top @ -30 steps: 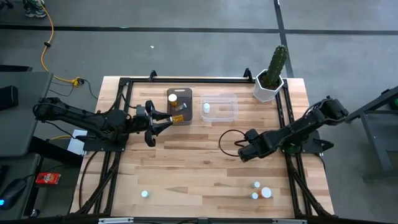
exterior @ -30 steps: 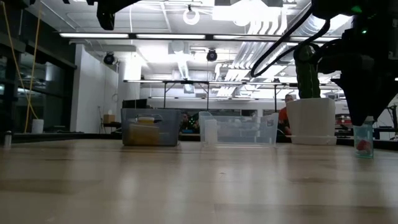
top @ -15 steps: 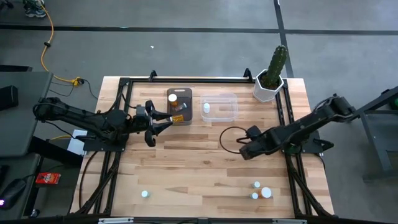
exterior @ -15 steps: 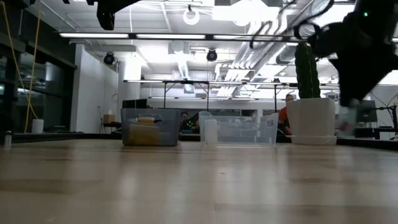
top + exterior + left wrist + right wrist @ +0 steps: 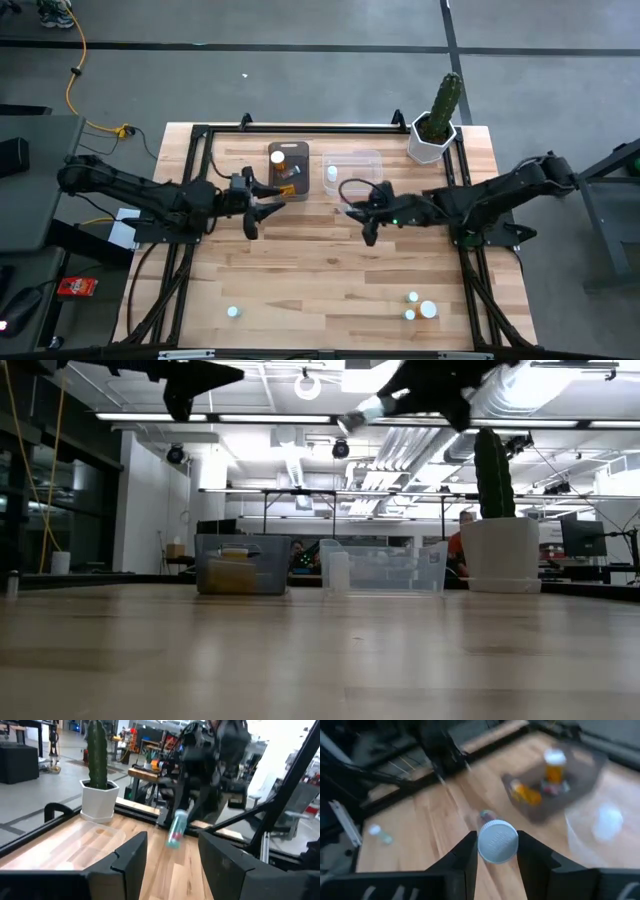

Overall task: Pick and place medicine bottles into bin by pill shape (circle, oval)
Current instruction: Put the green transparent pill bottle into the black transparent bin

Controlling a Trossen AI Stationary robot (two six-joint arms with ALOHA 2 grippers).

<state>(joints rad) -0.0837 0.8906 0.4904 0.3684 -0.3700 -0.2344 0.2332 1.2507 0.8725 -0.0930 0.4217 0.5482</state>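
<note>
Right pincer (image 5: 496, 851) clamps a clear white-capped bottle (image 5: 497, 840); left pincer (image 5: 167, 852) gapes empty.

- The left gripper (image 5: 167, 857) has its two dark fingers spread, with a gap between them.
- Beyond that gap, the right gripper (image 5: 181, 815) holds a clear bottle (image 5: 175, 830) tilted above the wooden table (image 5: 170, 870).
- A cactus (image 5: 97, 752) in a white pot (image 5: 99, 797) stands far beside the clear bin (image 5: 95, 837).
</note>
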